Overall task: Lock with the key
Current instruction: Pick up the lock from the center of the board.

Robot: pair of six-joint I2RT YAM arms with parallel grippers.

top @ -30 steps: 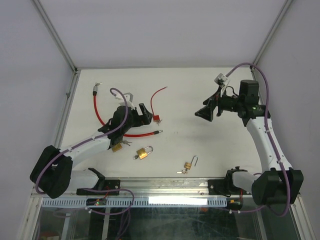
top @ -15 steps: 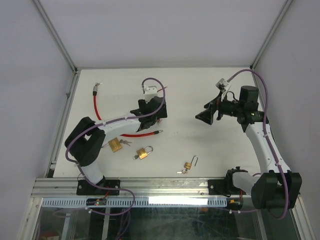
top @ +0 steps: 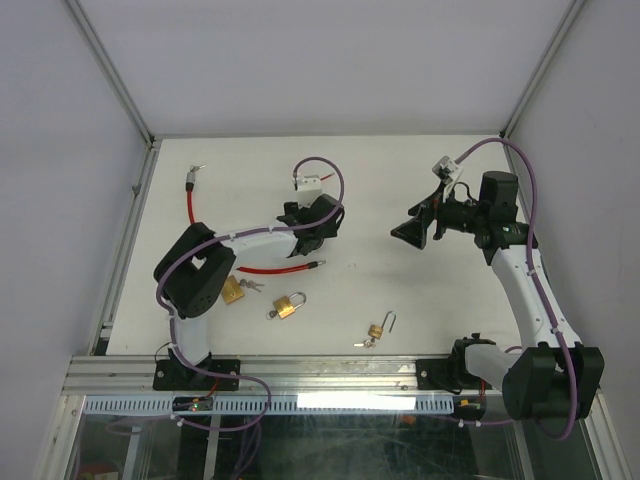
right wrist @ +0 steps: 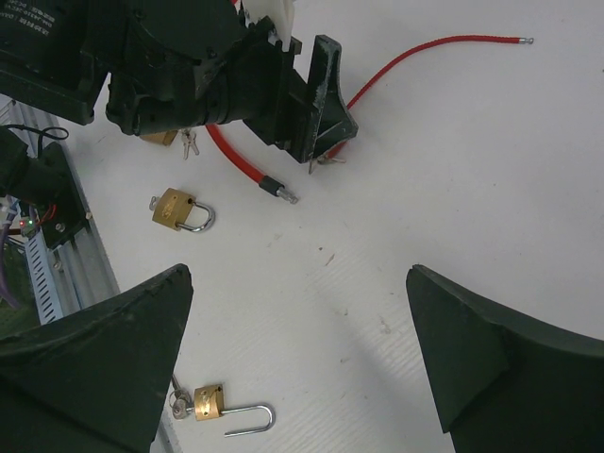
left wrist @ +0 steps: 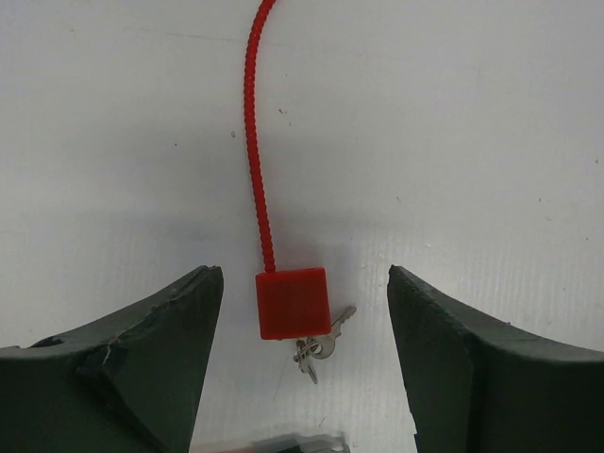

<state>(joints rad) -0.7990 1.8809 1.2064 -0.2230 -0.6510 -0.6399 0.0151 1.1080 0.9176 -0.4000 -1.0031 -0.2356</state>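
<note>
Bench point(top: 400, 180): flat, matt white, faintly ribbed in the wrist views.

Thick red cable point(top: 190, 210): smooth sheath, metal ferrule at each end, lying in a long curve at the left of the bench.

Left tool point(left wrist: 304, 278): two dark, wedge-shaped fingers point(left wrist: 142, 368) with scuffed edges. They stand wide apart on either side of the red lock, touching nothing and holding nothing.

Red lock point(left wrist: 293, 302): small square plastic block, lying flat between the left tool's jaws. A thin twisted red cable point(left wrist: 253, 142) runs from its far face straight away from the wrist, which sets its long axis. Silver keys point(left wrist: 316, 344) hang from its near face. The top view hides the block under the tool.

Three brass padlocks, steel shackles, near the bench's front edge:
- Left padlock point(top: 232, 290), beside the left arm.
- Middle padlock point(top: 288, 305), its shackle closed in the right wrist view.
- Right padlock point(top: 378, 328), its shackle swung open.

Right tool point(top: 412, 228): raised above the bench, fully spread, empty.
</note>
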